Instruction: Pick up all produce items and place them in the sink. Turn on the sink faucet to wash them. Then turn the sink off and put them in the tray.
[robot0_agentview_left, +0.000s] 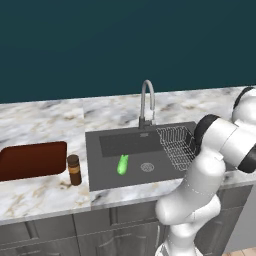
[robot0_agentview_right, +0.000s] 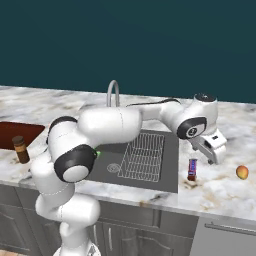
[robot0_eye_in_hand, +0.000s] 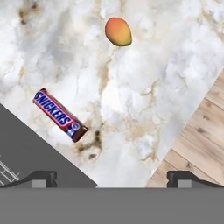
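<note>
A bright green cucumber-like vegetable (robot0_agentview_left: 122, 164) lies in the dark grey sink (robot0_agentview_left: 107, 175), left of the round drain. The rounded orange-yellow fruit (robot0_agentview_right: 242, 172) rests on the marble counter right of the sink, and appears again in the hand view (robot0_eye_in_hand: 118, 31). My gripper (robot0_agentview_right: 214, 152) hangs open above the counter between the sink's right edge and the fruit. Its fingertips (robot0_eye_in_hand: 43, 177) stand wide apart with nothing between them. The gooseneck faucet (robot0_agentview_left: 147, 102) rises behind the sink. The reddish-brown tray (robot0_agentview_left: 32, 160) sits on the counter far left.
A brown jar (robot0_agentview_left: 74, 169) stands between tray and sink. A wire rack (robot0_agentview_left: 177, 145) fills the sink's right side. A purple-red candy bar (robot0_eye_in_hand: 59, 115) lies by the sink's right rim (robot0_eye_in_hand: 26, 148). Beyond the counter edge there is wooden floor (robot0_eye_in_hand: 197, 140).
</note>
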